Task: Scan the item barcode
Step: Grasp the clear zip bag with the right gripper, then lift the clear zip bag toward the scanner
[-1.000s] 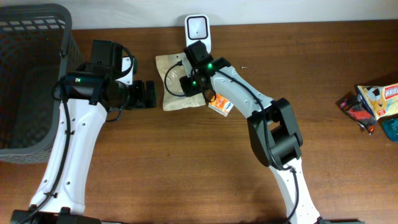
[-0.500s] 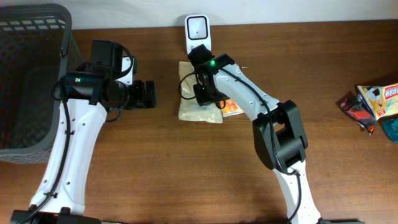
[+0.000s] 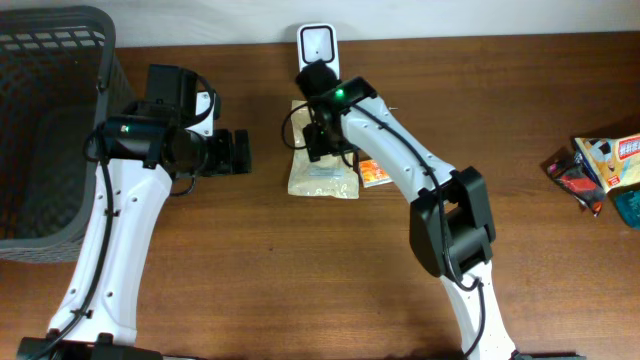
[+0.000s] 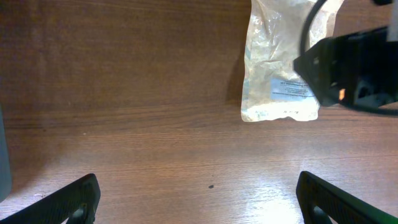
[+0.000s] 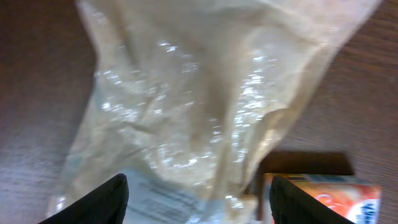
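Clear bag (image 3: 322, 178) down, nobody gripping it
We saw it lying at 6 o'clock from the scanner (image 3: 316, 47), orange packet (image 3: 374, 173) maybe tucked under its 3 o'clock edge; right gripper (image 5: 196, 202) had fingers spread above it, left gripper (image 4: 198, 199) spread too.

Pouch label (image 4: 291, 88) print illegible; nothing readable.
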Motion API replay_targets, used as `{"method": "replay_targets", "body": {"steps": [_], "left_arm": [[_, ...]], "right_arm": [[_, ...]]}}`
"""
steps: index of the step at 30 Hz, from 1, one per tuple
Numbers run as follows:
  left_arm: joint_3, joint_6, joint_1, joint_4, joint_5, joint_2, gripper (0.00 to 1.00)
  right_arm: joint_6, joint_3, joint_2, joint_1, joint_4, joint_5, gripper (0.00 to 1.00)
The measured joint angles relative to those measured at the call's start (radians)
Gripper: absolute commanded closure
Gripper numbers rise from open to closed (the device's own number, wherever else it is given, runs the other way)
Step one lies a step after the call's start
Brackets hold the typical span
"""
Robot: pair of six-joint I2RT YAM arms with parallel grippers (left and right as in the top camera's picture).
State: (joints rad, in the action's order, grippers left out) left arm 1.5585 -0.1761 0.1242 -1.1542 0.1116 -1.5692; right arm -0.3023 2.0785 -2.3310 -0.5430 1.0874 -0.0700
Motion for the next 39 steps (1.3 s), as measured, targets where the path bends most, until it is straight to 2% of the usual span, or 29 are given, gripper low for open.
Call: {"method": "replay_targets", "body": {"steps": [4,11,13,14,17,18,21,25,27,28,29,39], "left_arm": [[0.000,0.000,0.000,0.000,0.000,0.000,0.01],[0.000,0.000,0.000,0.000,0.000,0.000,0.01],[0.000,0.000,0.000,0.000,0.000,0.000,0.01],[0.000,0.000,0.000,0.000,0.000,0.000,0.01],[0.000,0.000,0.000,0.000,0.000,0.000,0.01],[0.000,0.000,0.000,0.000,0.000,0.000,0.01],[0.000,0.000,0.000,0.000,0.000,0.000,0.01],[0.000,0.000,0.000,0.000,0.000,0.000,0.01],[0.000,0.000,0.000,0.000,0.000,0.000,0.01],[0.000,0.000,0.000,0.000,0.000,0.000,0.01],[0.000,0.000,0.000,0.000,0.000,0.000,0.01],[0.000,0.000,0.000,0.000,0.000,0.000,0.01]], "right_arm": [[-0.020,-0.007,0.000,-0.059,-0.042,-0.014,0.28],[-0.095,-0.039,-0.049,-0.056,-0.068,-0.106,0.27],[-0.119,-0.065,-0.072,-0.055,-0.100,-0.109,0.31],[-0.122,-0.067,-0.077,-0.055,-0.109,-0.110,0.42],[-0.140,-0.067,-0.079,-0.055,-0.124,-0.117,0.89],[-0.140,-0.064,-0.075,-0.054,-0.128,-0.120,0.96],[-0.143,-0.043,-0.048,-0.050,-0.151,-0.131,0.96],[-0.143,-0.042,-0.107,-0.021,-0.113,-0.123,0.96],[-0.138,-0.010,-0.107,0.002,-0.080,-0.111,0.73],[-0.124,-0.001,-0.107,0.012,-0.078,-0.088,0.58],[-0.108,0.002,-0.107,0.019,-0.078,-0.071,0.51],[-0.040,0.175,-0.108,0.017,0.028,0.047,0.52]]}}
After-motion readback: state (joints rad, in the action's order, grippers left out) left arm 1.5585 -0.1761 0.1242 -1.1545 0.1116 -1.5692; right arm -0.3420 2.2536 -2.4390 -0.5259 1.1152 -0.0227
